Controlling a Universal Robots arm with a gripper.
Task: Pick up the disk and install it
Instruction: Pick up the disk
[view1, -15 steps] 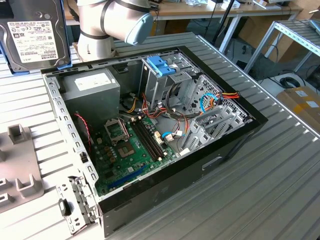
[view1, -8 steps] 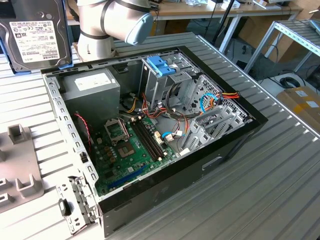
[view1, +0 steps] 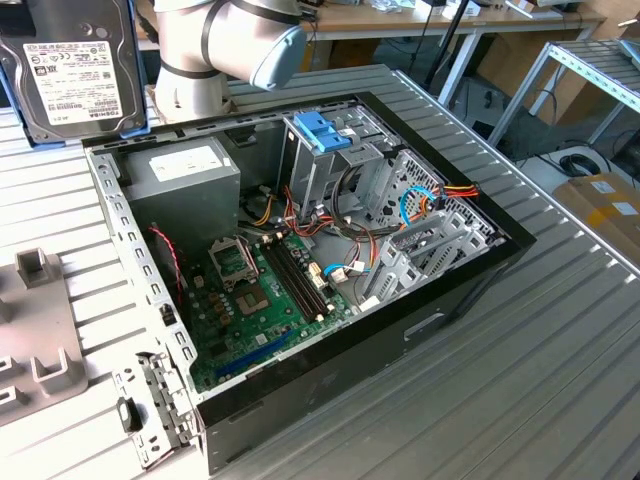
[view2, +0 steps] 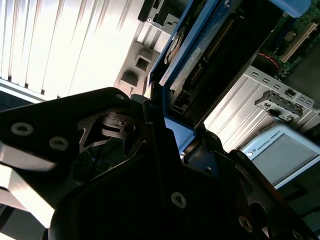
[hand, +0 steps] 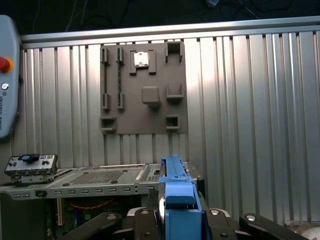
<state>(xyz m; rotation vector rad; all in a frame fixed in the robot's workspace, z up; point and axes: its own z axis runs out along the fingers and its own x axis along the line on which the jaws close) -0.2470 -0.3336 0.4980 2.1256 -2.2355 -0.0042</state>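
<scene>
The disk, a grey metal drive with a big white label and a blue carrier frame, hangs in the air at the exterior view's upper left, off to the left of the open computer case. In both wrist views my gripper is shut on it. The blue frame edge of the disk stands up between the black fingers. In the second wrist view the disk juts out from my gripper, its connector side in shadow.
Inside the case are a metal drive cage with a blue handle, a grey power-supply box, a green motherboard and loose cables. A grey fixture plate lies on the ribbed metal table. A teach pendant sits nearby.
</scene>
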